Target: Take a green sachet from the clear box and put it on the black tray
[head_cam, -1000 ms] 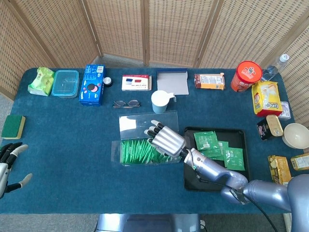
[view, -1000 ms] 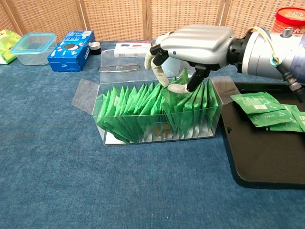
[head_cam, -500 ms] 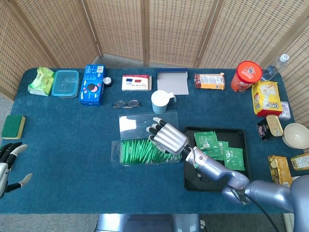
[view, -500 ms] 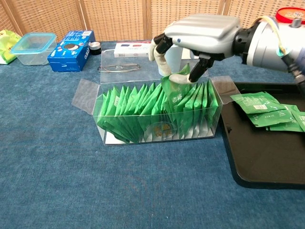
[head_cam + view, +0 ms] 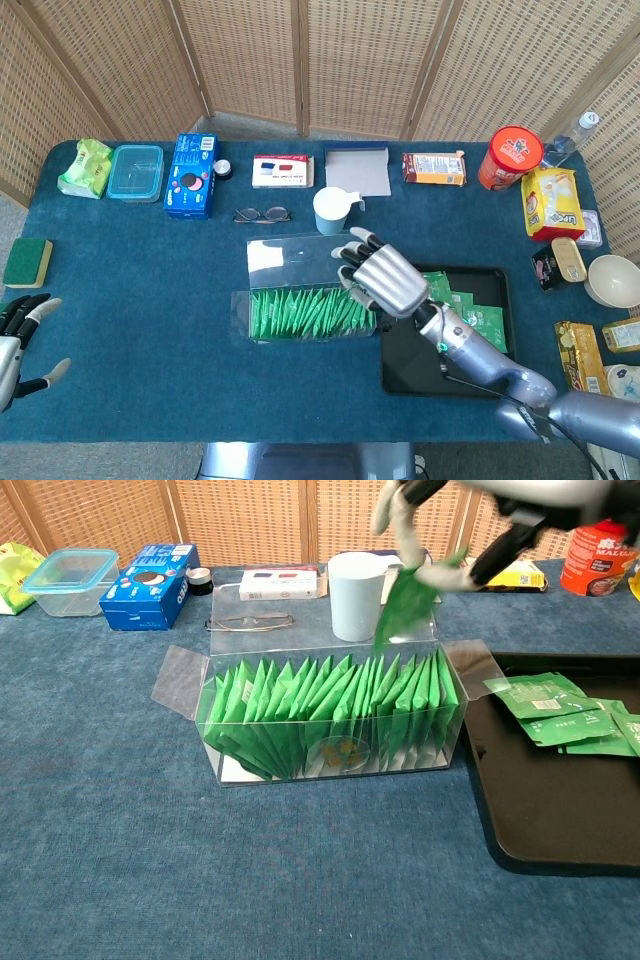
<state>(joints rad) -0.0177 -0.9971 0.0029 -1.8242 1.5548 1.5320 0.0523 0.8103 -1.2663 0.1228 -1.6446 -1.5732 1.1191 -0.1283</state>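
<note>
Our right hand (image 5: 455, 520) pinches one green sachet (image 5: 405, 605) by its top edge, thumb against a finger, and the packet hangs free above the right end of the clear box (image 5: 330, 715), its lower tip just over the row of packets that remain there. The black tray (image 5: 545, 810) lies immediately right of the box and already carries several green sachets (image 5: 560, 715) at its far side.

The grip looks thin to us: only a corner of the packet sits between the fingertips, so a quick sideways swing could let it twist out and drop back into the box or onto the blue cloth. The dangling tip could also catch the box's open right flap (image 5: 470, 665) if we travel too low.

A pale blue cup (image 5: 357, 595) stands just beyond the box, close to the hanging packet, and a pair of glasses (image 5: 250, 622) lies to its left; a sweep toward the far side could knock the cup. Our left hand (image 5: 20, 340) rests open and empty at the near left edge of the table, well apart from all this.
</note>
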